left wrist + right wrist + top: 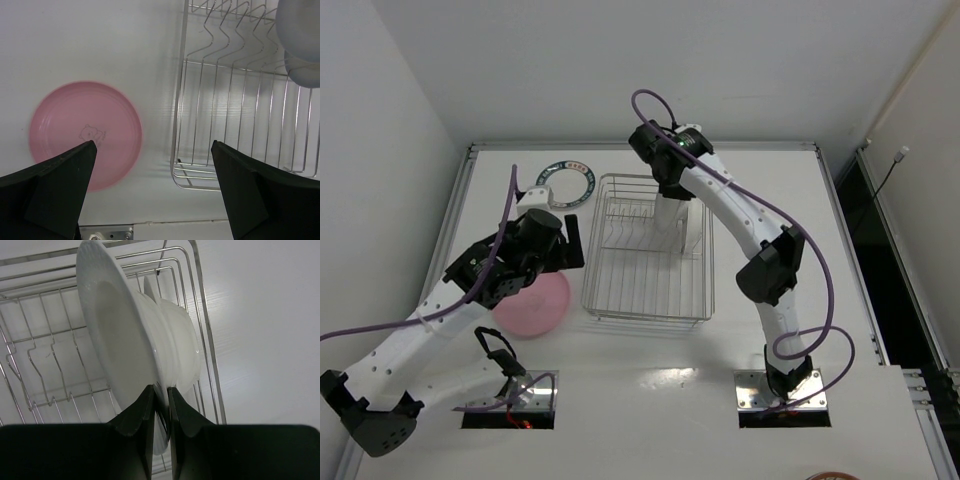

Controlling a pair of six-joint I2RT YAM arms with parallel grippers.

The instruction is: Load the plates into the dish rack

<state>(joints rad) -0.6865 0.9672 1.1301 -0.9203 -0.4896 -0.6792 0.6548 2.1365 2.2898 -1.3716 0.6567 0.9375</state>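
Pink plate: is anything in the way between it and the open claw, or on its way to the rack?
No, nothing visible. The left gripper hangs open above the pink plate, with only air between. Nothing lies between the plate and the dish rack beside it either.

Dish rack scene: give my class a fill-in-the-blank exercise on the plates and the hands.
The right hand is shut on the rim of a ____ plate standing in the dish rack.
The pink plate lies flat on the ____, left of the rack.
The left hand is ____ and holds nothing.
Missing words: white; table; open.
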